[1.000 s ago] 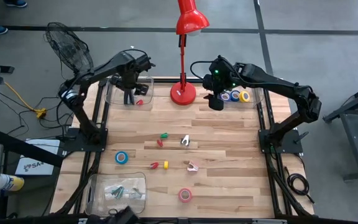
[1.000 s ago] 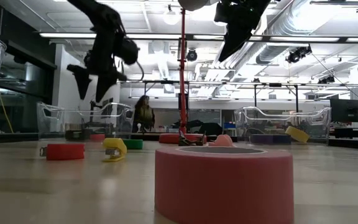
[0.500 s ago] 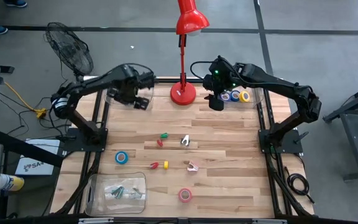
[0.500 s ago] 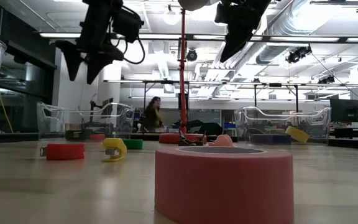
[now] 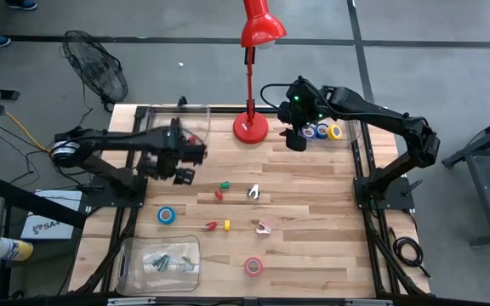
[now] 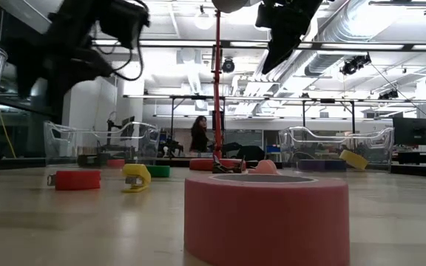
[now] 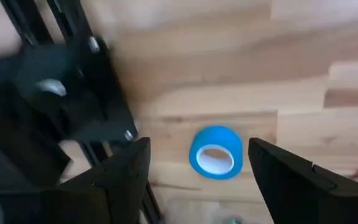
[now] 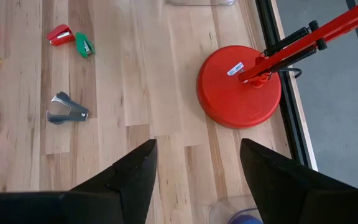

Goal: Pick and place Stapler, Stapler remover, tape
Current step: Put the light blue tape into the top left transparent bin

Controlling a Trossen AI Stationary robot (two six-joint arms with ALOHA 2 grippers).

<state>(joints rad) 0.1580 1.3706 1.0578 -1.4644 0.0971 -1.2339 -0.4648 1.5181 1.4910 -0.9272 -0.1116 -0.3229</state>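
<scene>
My left claw (image 7: 194, 171) hangs open above the blue tape (image 7: 215, 153) on the tabletop (image 5: 313, 195); my right claw (image 8: 194, 165), open, seemingly empty, hovers near the red lamp base (image 8: 238, 86).

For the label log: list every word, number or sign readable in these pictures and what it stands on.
Nothing can be read with certainty.
White sticker on the red lamp base: print too small to read.
White sheet on the floor left of the table: dark letters, perhaps starting "SA", too small to be sure.
Pink tape roll, blue tape roll: no visible print.
</scene>
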